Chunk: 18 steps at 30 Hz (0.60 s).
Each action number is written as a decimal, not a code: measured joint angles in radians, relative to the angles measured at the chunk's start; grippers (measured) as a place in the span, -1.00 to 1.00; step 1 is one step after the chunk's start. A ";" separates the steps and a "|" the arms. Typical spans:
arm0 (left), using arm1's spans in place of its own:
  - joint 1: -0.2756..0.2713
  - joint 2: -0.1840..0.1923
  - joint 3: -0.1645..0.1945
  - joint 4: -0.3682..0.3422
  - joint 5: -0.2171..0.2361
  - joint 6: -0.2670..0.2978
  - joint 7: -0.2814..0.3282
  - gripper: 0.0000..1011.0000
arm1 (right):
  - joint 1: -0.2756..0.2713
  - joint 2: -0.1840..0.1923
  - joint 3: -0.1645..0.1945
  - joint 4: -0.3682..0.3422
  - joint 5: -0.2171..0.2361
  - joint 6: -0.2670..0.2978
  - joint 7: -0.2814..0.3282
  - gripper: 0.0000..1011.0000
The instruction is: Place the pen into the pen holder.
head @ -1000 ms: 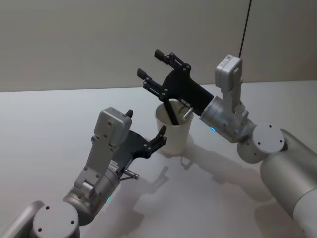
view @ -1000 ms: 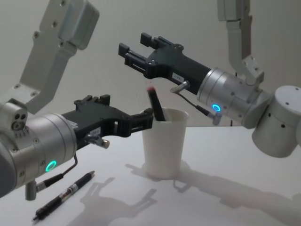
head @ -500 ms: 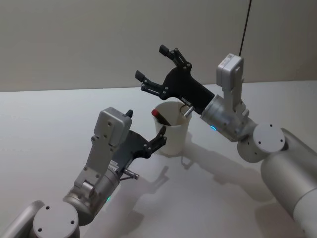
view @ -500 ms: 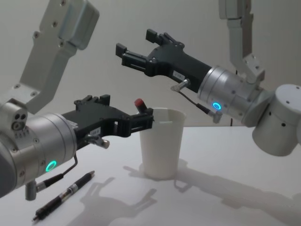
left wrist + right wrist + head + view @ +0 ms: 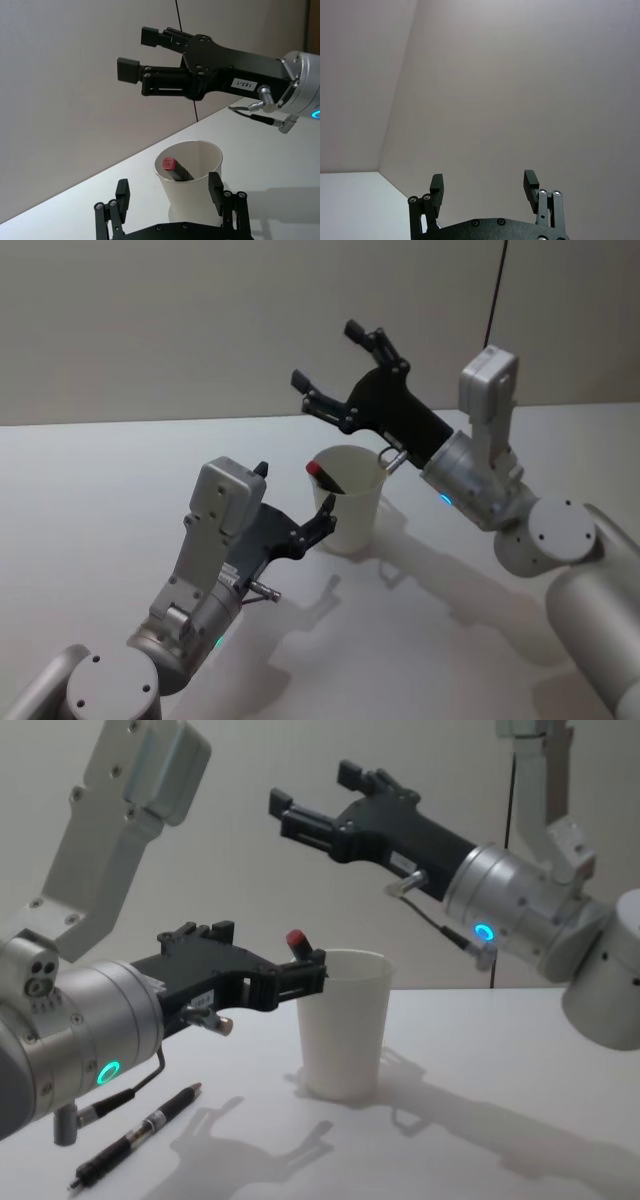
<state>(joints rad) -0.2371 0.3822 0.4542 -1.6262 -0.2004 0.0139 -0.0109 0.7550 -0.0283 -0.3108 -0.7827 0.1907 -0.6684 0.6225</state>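
Pale wall is filling the background, and before it a white table is carrying the work. The pen holder, a plain white paper cup with a rolled rim, is standing upright near the middle of the table. Inside it the pen is leaning against the rim on the robot's left side. Its red end is sticking out just above the edge, and its dark body is going down into the cup.

The right gripper is hovering in the air above the cup and a little behind it, well apart from the rim. Its two black fingers are spread wide and are holding nothing; in the right wrist view the bare wall is showing between them.

The left gripper is hanging low at the cup's left side, near the rim. Its fingers are also apart and empty. In the left wrist view the cup is standing between the two fingertips, closer to one of them, and it is not possible to tell if that finger is touching the cup wall.

In the chest view a second pen, dark and slim, is lying flat on the table at the robot's left, below the left arm and well apart from the cup.
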 joint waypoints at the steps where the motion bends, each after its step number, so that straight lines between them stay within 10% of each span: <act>1: 0.000 0.000 0.000 0.000 0.000 0.000 0.000 0.99 | -0.008 0.003 0.000 -0.016 -0.003 0.005 -0.007 0.98; 18: 0.000 0.000 0.000 0.000 0.000 0.000 0.000 0.99 | -0.225 0.083 0.004 -0.393 -0.097 0.194 -0.281 0.98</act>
<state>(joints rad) -0.2371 0.3821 0.4542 -1.6262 -0.2004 0.0139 -0.0109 0.5299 0.0552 -0.3072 -1.1758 0.0941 -0.4743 0.3411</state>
